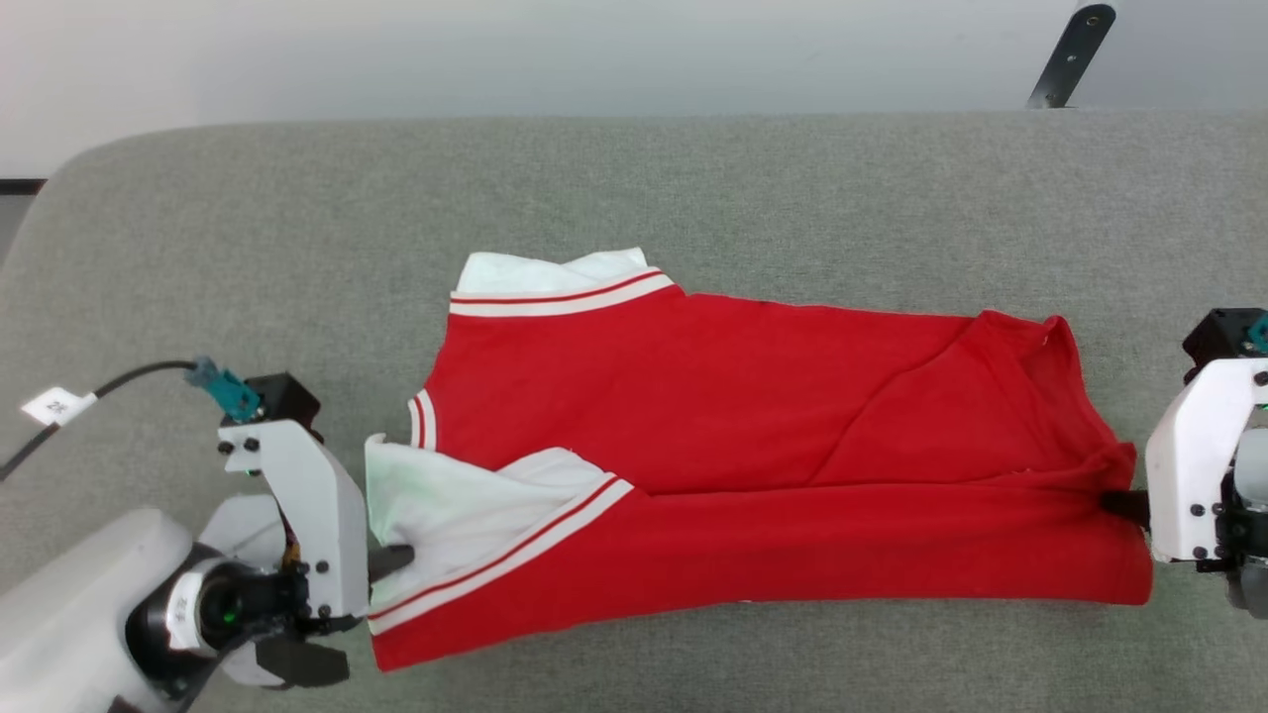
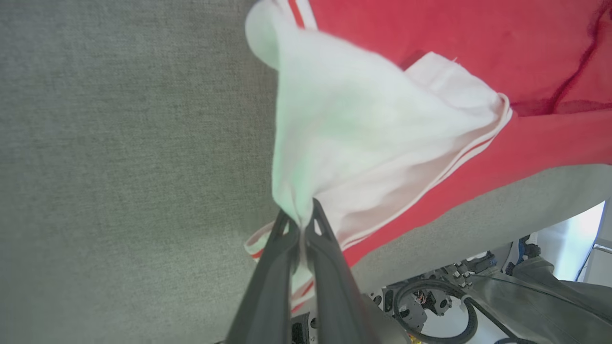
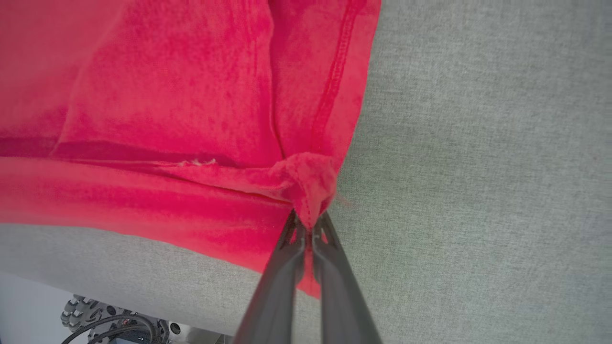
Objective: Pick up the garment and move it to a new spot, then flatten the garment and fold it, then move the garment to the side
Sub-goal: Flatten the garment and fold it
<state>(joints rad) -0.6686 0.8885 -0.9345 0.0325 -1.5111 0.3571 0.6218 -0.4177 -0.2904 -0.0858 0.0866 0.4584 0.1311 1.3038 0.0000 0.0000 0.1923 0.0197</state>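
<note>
Left of the garment point(image 1: 753, 436), a white cable tag point(image 1: 57, 404) bears unreadable writing.

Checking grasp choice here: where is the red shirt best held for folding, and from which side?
The garment lies lengthwise across the grey surface, so take its two ends: the white sleeve from the robot's left, the bunched red hem from its right. The left gripper and right gripper are shut there, fingers low along the cloth.
</note>
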